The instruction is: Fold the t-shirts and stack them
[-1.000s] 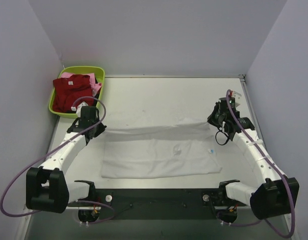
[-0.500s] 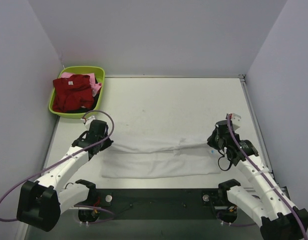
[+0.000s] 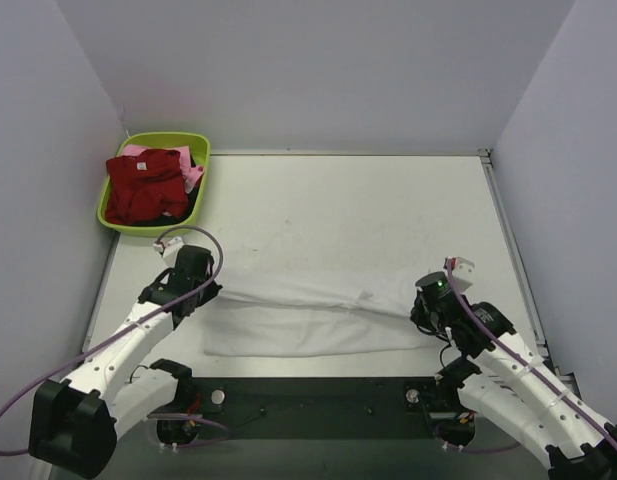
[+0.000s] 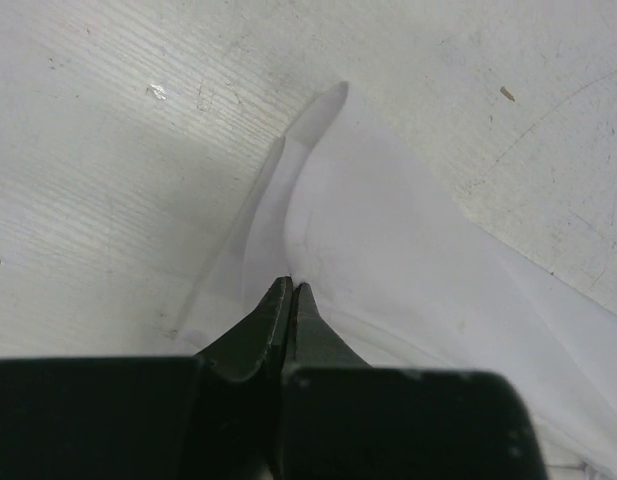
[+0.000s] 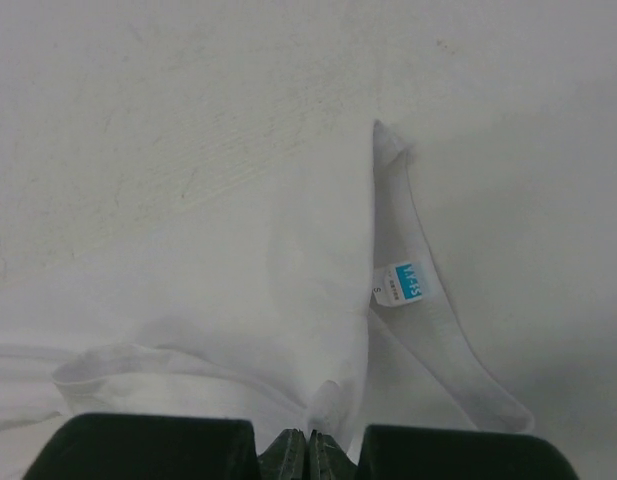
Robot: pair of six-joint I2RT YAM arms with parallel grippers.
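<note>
Shirt in hand: the large white shirt (image 3: 318,318) lies lengthwise along the near edge of the table (image 3: 368,200), roughly midway between its left and right edges. Its far long edge is raised and drawn over the lower layer, forming a ridge of cloth that runs from one arm to the other. The lower layer is exposed on the near side. A blue neck label (image 5: 400,283) shows at the right end, just beside the pinched cloth.

At the left end of the raised edge, the left gripper (image 3: 208,290) is clamped on the cloth, its jaws pressed together on a thin layer. The right gripper (image 3: 420,306) is clamped the same way on the right end.

A dark red shirt (image 3: 143,185) and a pink shirt (image 3: 193,176) lie bundled in the green basin (image 3: 153,139) at the far left corner, not yet folded.

Assessment: the first lengthwise fold of the white shirt appears to be under way, so the task is at an early stage. The next move calls for both arms to let go of the held edge where it is, partway over the lower layer. They should release it together. An uneven release would likely skew the fold, and slack at mid-span may wrinkle.
</note>
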